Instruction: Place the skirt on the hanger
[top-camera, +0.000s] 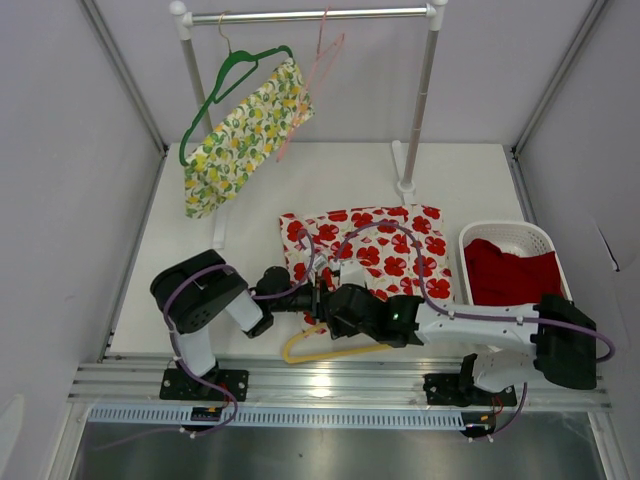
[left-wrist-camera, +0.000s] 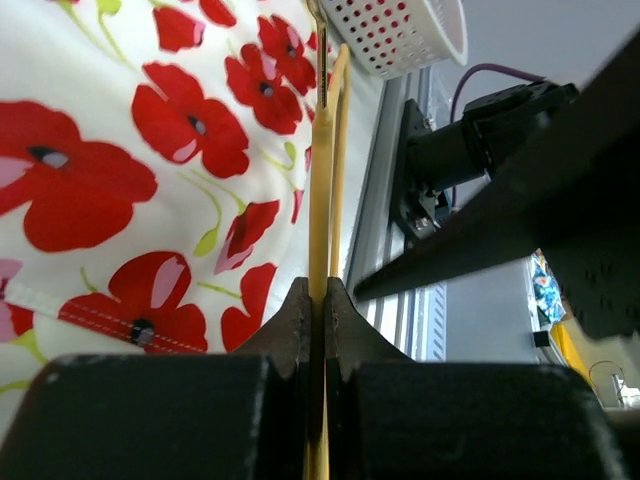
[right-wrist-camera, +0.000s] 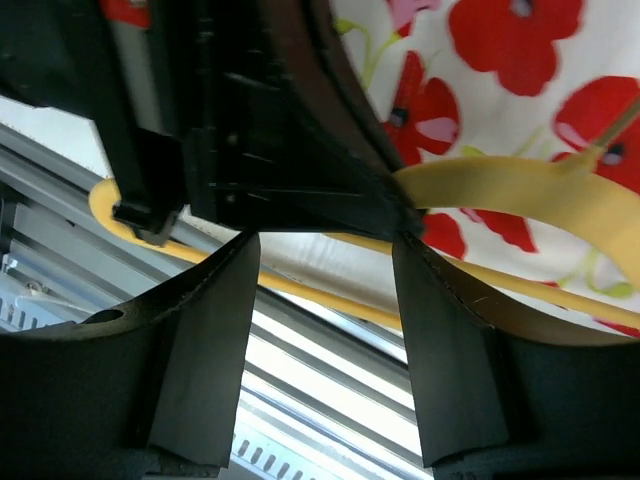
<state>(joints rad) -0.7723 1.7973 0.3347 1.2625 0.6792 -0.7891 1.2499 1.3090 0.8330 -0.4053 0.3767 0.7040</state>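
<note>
1. Left gripper: jaws pressed together, pinching the thin bar of the yellow hanger.
2. Right gripper: fingers spread, holding nothing (crowded close against the left one).
3. Skirt: flat on the table, with the hanger at its near edge, not yet inside.
4. Risk: the grippers could collide. The narrow pinch could also let the hanger twist or slip.

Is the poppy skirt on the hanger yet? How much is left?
Not yet. Done: the left gripper is shut on the yellow hanger at the near edge of the table. In hand: the right gripper, jaws open, hovers beside that hanger by the skirt's hem. Left: the poppy skirt lies flat on the table, not on the hanger, so it must be put on.
</note>
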